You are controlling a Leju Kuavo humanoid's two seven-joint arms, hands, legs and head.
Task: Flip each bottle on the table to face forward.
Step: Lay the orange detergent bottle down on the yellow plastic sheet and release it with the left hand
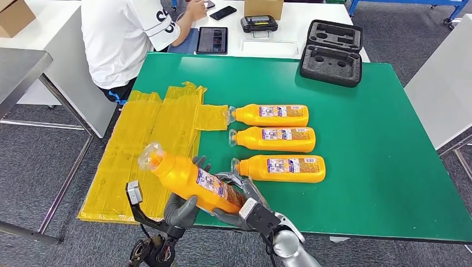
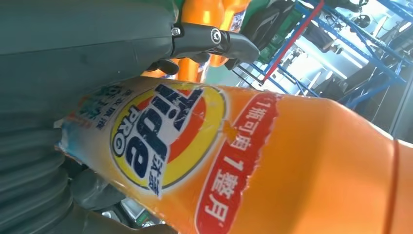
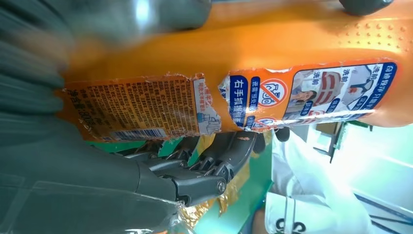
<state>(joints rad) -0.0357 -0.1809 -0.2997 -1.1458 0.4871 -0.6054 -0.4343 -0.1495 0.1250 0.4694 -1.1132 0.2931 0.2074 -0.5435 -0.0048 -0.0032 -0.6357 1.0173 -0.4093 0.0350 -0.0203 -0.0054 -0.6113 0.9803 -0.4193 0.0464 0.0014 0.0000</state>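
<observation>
- Up front, both hands hold one orange bottle (image 1: 189,179) at the near edge of the green table (image 1: 378,167), lifted off the surface and tilted, its clear-wrapped cap end pointing up and toward the robot's left.
- Left hand (image 1: 179,210) is open against the bottle's lower body from the left side — fingers spread; the left wrist view shows the round logo label (image 2: 165,139) facing that camera.
- Right hand (image 1: 240,199) clasps the bottle's base end from the right, fingers curled round it; the right wrist view shows the torn back label (image 3: 141,109) with its barcode.
- Three more orange bottles lie flat in a column on the table, caps pointing left: the far bottle (image 1: 271,115), the middle bottle (image 1: 275,139) and the near bottle (image 1: 284,168), each with a printed label facing up.
- Yellow plastic sheets (image 1: 150,144) cover the table's left part, just beside the caps.
- Beyond — a black foam-lined case (image 1: 332,53) sits open at the far edge, and a person in a white shirt (image 1: 125,39) sits at a white desk with a tablet (image 1: 212,40).
</observation>
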